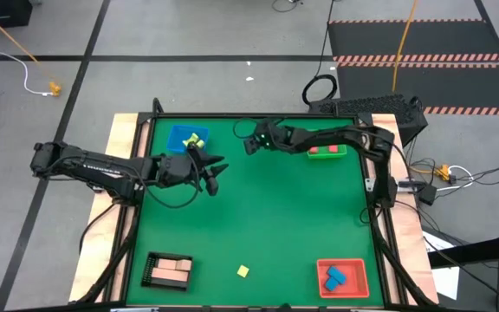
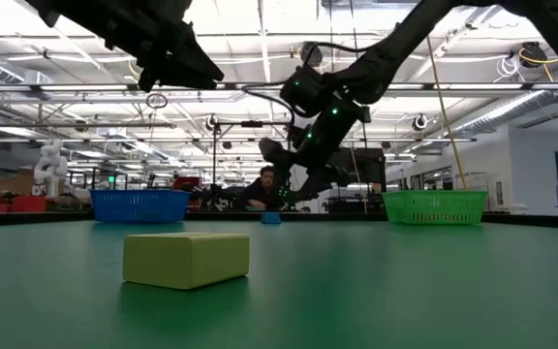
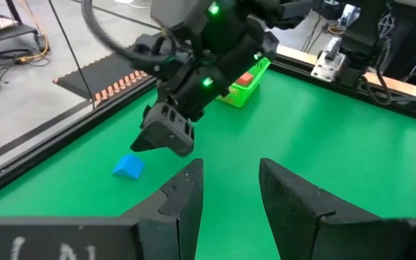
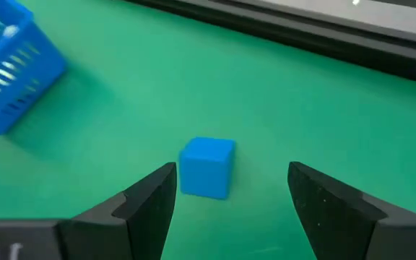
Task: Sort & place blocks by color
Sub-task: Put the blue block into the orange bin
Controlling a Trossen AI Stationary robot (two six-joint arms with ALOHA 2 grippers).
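A small blue block point(image 4: 206, 167) sits flat on the green mat near the far edge, right of the blue tray point(image 1: 177, 137); it also shows in the left wrist view point(image 3: 128, 167) and the low view point(image 2: 271, 217). My right gripper point(image 4: 231, 173) hangs open just above and short of it, slanting down, touching nothing; in the high view it point(image 1: 251, 144) covers the block. My left gripper point(image 1: 212, 176) is open and holds nothing, raised right of the blue tray point(image 3: 230, 170). A yellow-green block point(image 1: 243, 271) lies alone near the front edge.
The blue tray holds yellow-green blocks point(image 1: 194, 139). A green tray point(image 1: 327, 156) at the far right holds two red blocks. A red tray point(image 1: 357, 286) at the front right holds blue blocks. A black tray point(image 1: 152, 270) at the front left holds pink blocks.
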